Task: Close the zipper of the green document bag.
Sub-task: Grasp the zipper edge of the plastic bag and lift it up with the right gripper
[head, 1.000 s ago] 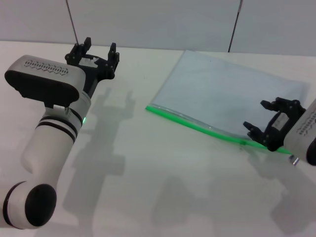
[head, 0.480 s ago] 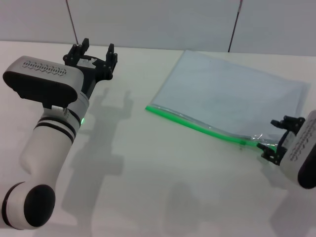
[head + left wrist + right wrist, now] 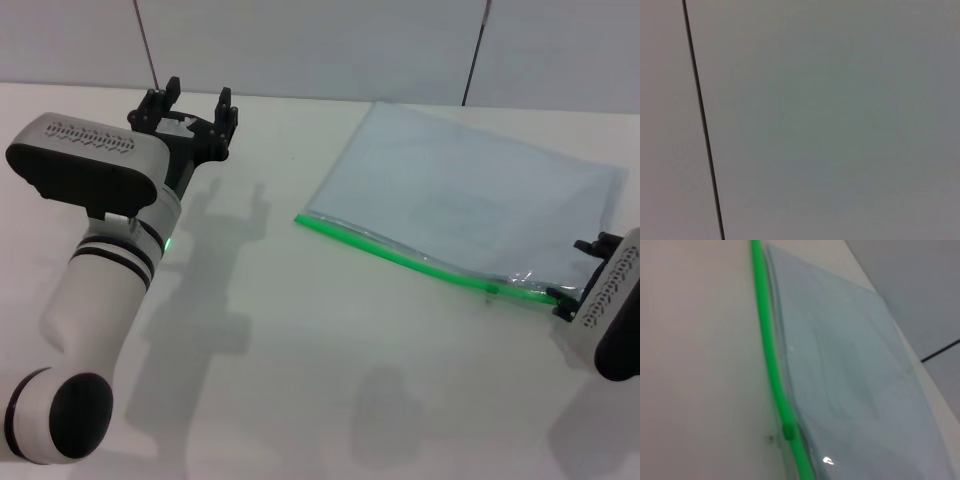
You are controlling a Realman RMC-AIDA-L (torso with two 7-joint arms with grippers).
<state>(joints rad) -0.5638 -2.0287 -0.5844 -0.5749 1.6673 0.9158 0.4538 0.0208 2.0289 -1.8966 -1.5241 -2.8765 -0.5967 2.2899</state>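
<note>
Zipper (image 3: 420, 262) on green document bag (image 3: 470, 195), right hand (image 3: 585, 275) at its end

Right claw (image 3: 588, 275) mostly hidden behind wrist; zipper (image 3: 420, 261) end covered.

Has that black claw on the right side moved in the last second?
Yes. The right claw has slid toward the zipper end at the bag's right corner, still over the green document bag, and is now mostly hidden behind its wrist.
</note>
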